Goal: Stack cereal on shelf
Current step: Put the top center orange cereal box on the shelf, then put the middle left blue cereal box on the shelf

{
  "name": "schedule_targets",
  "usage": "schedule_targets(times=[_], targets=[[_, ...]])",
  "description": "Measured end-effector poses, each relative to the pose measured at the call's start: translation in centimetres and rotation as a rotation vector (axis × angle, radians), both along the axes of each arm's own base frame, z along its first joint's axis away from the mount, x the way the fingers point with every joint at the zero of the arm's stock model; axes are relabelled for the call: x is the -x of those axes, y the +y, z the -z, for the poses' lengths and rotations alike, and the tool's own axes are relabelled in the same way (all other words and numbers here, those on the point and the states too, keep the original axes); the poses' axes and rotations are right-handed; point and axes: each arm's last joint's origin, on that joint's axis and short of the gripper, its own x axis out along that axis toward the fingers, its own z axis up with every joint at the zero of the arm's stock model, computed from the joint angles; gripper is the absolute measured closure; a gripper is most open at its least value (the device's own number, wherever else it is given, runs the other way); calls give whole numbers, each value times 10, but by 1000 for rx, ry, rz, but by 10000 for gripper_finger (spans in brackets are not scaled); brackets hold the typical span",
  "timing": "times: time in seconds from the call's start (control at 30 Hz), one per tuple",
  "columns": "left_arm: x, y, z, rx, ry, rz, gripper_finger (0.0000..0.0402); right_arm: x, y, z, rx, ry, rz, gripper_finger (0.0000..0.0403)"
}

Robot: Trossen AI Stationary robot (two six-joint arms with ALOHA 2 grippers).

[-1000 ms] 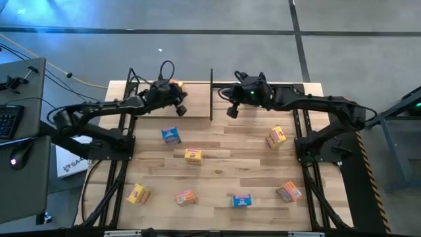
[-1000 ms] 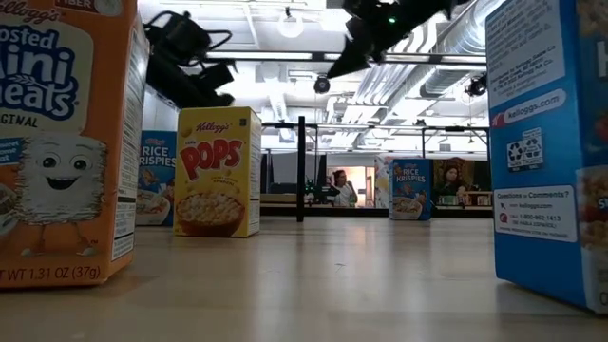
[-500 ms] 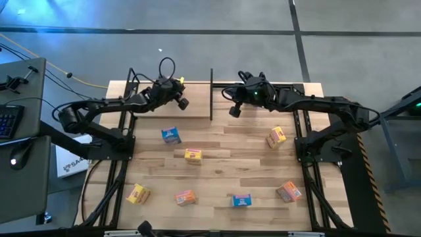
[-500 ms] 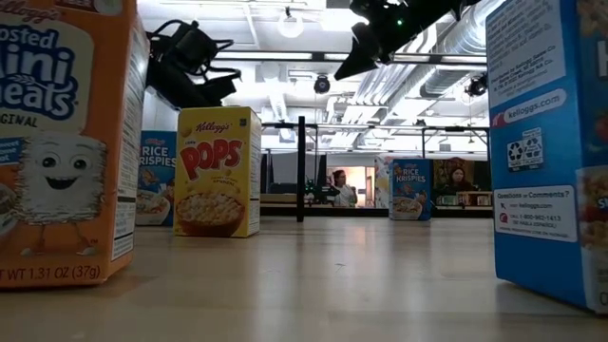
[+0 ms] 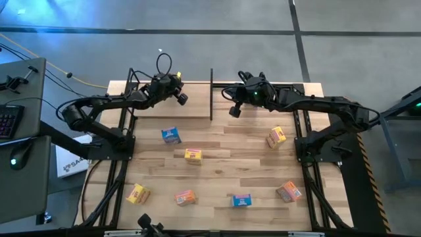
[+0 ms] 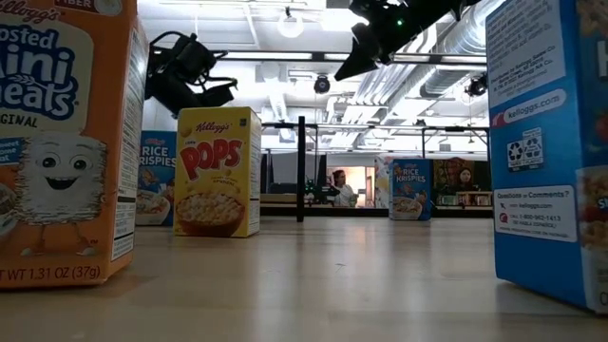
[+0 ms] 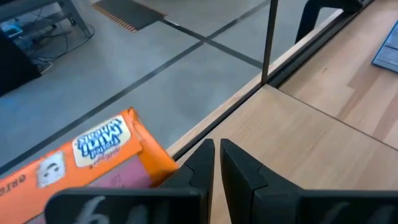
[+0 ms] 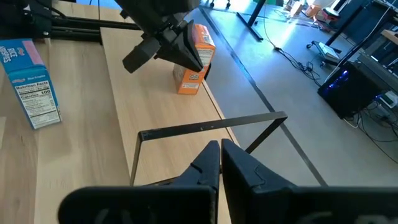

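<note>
Around your bench (image 5: 217, 164) lies a grey floor (image 5: 217, 52) crossed by dark lines. Off the bench's left edge you have a desk (image 5: 23, 99) with a keyboard (image 5: 8, 122). Level across the bench, you see a white ceiling with ducts (image 6: 456, 43) and lamps (image 6: 290, 21), and two people (image 6: 339, 188) far back.

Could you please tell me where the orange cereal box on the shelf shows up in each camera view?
High view: mostly hidden under the left gripper.
Low view: not visible.
Left wrist view: orange cereal box beside the fingers.
Right wrist view: box behind the left gripper.
Shared landmark: the shelf with its black post.
</note>
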Motion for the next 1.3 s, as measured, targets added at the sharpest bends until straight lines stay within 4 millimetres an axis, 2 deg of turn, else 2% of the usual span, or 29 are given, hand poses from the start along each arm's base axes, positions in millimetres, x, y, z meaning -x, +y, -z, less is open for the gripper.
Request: schedule_targets(times=[0.2, 0.33, 0.5, 0.6, 0.73, 0.83, 0.97, 1.17, 1.3], targets=[[4, -7, -16, -29, -35, 30, 383, 0, 0, 0, 1, 3, -1, 403], [13, -23, -36, -42, -44, 83, 383, 1, 1, 2, -3, 20, -10, 403], [28, -62, -59, 36, -60, 298, 383, 1, 3, 10, -40, 42, -74, 403], [37, -89, -70, 133, -24, 410, 383, 1, 8, 29, -71, 31, -138, 403], [42, -117, -86, 214, 22, 444, 374, 0, 21, 50, -79, -25, -192, 403], [43, -133, -92, 302, 104, 477, 348, -1, 33, 60, -74, -65, -229, 403], [38, -146, -90, 450, 255, 477, 291, -3, 48, 64, -59, -68, -248, 403], [21, -148, -73, 574, 463, 439, 190, -6, 63, 63, -34, -63, -295, 403], [11, -146, -61, 622, 538, 417, 134, -6, 68, 63, -30, -58, -313, 403]])
